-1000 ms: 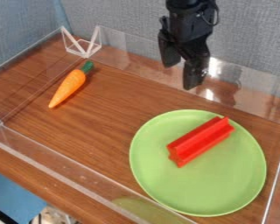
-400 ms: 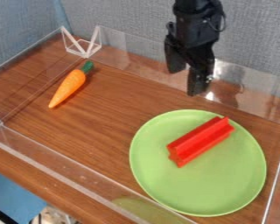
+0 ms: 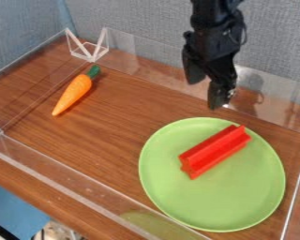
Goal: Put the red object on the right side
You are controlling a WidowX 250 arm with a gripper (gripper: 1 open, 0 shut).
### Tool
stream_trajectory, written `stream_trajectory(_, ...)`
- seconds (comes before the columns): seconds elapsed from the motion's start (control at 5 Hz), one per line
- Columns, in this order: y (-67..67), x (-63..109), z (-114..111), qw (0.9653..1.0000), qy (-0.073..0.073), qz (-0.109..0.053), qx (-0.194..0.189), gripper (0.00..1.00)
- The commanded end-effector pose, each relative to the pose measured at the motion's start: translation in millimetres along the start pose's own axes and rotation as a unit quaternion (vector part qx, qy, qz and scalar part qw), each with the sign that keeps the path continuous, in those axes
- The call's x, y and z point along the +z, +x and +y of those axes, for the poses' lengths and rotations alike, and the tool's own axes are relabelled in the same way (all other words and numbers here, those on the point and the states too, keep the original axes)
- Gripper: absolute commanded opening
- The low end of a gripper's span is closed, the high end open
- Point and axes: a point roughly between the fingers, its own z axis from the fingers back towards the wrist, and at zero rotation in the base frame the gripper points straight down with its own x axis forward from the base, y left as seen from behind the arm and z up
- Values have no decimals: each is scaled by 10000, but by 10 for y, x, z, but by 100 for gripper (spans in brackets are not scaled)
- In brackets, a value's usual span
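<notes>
The red object [image 3: 216,150] is a bright red bar lying diagonally on the green plate [image 3: 178,192] at the right of the wooden table. My black gripper [image 3: 205,84] hangs above the table just behind the plate's far edge, higher than the red bar and apart from it. Its fingers [image 3: 220,94] point down and stand open with nothing between them.
An orange toy carrot [image 3: 72,92] with a green top lies at the left. A white wire stand [image 3: 86,44] sits in the back left corner. Clear acrylic walls [image 3: 272,94] run round the table.
The gripper has drifted to the right and slightly down, closer to the plate's far edge. The red bar, plate and carrot have not moved.
</notes>
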Motion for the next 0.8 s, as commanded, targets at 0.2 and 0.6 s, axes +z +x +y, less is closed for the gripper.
stream_trajectory(0.2,58,338,136,9989,259,-206,-331,100)
stream_trajectory(0.6,14,482,362,9964,327,-82,-772,100)
